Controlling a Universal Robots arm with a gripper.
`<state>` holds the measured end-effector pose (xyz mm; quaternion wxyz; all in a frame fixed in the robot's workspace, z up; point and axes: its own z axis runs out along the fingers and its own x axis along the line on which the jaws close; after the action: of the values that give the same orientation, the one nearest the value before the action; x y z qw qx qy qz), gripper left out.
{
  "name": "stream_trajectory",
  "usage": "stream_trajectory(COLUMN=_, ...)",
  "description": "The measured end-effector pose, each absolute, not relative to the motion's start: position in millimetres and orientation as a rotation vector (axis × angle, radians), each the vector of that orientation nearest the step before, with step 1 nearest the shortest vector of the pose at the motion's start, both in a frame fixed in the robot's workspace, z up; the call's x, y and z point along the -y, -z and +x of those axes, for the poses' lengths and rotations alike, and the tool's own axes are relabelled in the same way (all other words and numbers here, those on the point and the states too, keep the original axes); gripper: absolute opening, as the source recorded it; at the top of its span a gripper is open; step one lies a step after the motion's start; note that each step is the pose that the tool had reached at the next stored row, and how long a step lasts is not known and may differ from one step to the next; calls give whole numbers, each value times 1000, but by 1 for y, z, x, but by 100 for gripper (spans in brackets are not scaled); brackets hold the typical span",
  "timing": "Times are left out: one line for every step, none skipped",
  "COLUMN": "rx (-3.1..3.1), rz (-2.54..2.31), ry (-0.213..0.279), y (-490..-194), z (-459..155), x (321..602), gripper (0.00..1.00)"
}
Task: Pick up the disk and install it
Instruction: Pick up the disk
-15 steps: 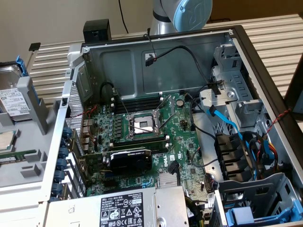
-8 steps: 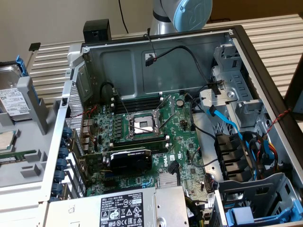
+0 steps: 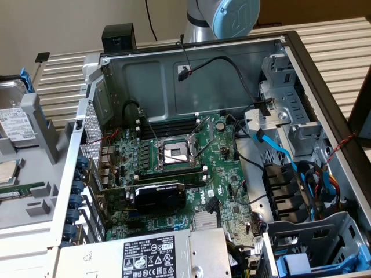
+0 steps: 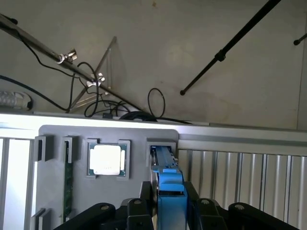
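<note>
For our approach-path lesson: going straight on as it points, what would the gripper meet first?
The blue-framed disk, held by the gripper; beyond it, probably the grey tray.

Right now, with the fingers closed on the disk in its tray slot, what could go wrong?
The fingers pinch the disk by its blue carrier alone; it could twist and jam in the gray tray slot. The processor chip sits one pocket over, easily clipped. Loose cables crowd the drive bays.
</note>
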<state>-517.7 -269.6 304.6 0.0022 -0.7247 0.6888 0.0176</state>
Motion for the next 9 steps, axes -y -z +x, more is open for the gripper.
stream_trajectory(rx=-2161, rz=-2274, ry=-55, y=-305, z=-517, x=270, gripper=38)
stream_trajectory(rx=-2161, rz=-2274, ry=-55, y=-305, z=-517, x=270, gripper=38)
stream_trajectory(rx=-2161, rz=-2273, ry=-55, y=-305, z=-516, x=270, gripper=38)
stream_trajectory(rx=-2161, rz=-2273, ry=-55, y=-304, z=-516, x=270, gripper=38)
stream_trajectory(rx=-2161, rz=-2273, ry=-55, y=-304, z=-515, x=270, gripper=38)
stream_trajectory(rx=-2161, rz=-2273, ry=-55, y=-304, z=-515, x=270, gripper=38)
stream_trajectory(rx=-2161, rz=-2273, ry=-55, y=-304, z=-515, x=270, gripper=38)
stream_trajectory(rx=-2161, rz=-2274, ry=-55, y=-304, z=-515, x=270, gripper=38)
stream_trajectory(rx=-2162, rz=-2274, ry=-56, y=-303, z=-515, x=270, gripper=38)
